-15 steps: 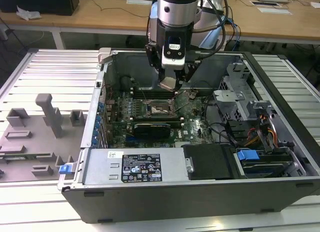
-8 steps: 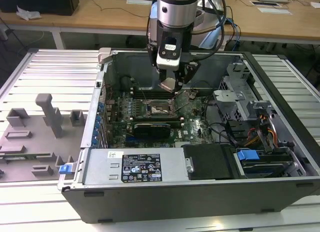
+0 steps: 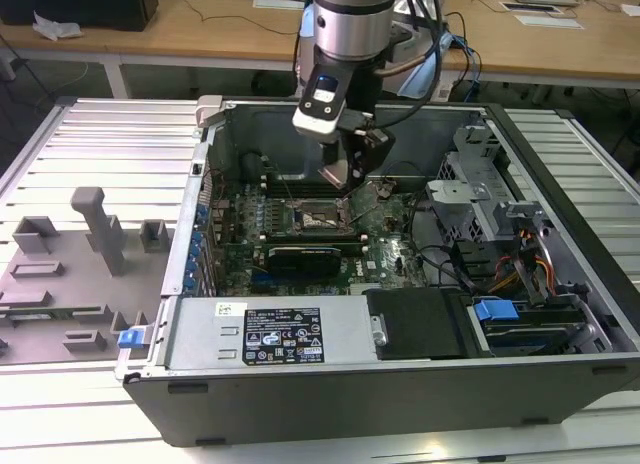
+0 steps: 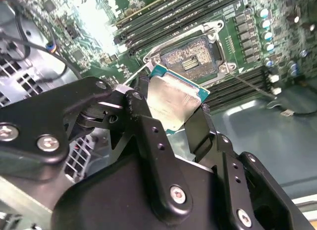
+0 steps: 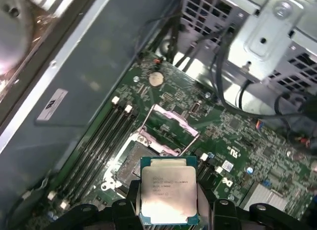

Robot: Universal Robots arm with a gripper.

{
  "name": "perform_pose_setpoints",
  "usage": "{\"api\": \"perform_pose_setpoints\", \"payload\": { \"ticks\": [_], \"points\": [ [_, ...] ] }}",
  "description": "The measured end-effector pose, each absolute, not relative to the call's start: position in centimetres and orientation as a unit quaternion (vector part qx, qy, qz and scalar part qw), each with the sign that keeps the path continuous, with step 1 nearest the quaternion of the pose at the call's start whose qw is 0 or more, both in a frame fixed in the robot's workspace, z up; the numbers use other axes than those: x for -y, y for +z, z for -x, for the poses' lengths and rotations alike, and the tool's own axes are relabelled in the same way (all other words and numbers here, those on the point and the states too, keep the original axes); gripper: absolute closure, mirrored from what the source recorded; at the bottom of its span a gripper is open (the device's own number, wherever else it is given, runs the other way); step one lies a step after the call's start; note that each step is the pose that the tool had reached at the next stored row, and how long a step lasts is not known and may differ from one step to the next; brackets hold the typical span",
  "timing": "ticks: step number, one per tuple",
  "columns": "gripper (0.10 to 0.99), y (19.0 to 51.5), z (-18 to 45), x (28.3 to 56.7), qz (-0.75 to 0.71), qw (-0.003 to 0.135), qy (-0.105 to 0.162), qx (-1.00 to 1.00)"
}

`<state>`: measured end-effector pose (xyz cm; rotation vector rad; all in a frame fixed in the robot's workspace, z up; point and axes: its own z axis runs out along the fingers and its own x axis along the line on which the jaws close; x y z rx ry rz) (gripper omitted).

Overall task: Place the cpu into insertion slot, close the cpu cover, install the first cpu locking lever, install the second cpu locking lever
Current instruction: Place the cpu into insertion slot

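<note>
Silvery-beige metal faces up on the cpu [image 5: 167, 190] clamped between the two black fingers of my gripper [image 4: 170, 107], held in the air just short of the bare insertion slot [image 4: 190, 59], whose cpu cover [image 5: 169, 127] stands tilted up beyond it.

surface: ribbed metal table [image 3: 90, 134] | on it: open computer case [image 3: 400, 404] | beside case: grey fixture blocks [image 3: 100, 229]

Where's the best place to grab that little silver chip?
By two opposite thin edges, coming in from above, square to its metal face, as the claw holds the cpu now: it is flat and square, so its metal face is untouched.
</note>
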<state>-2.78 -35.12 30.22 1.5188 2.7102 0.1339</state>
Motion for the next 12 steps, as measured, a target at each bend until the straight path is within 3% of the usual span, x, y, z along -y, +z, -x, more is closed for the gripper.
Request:
{"api": "perform_pose_setpoints", "payload": {
  "ticks": [12],
  "points": [
    [0.545, 29.53, 2.78, 35.12, -0.587, 0.021, 0.041, -0.808]
  ]
}}
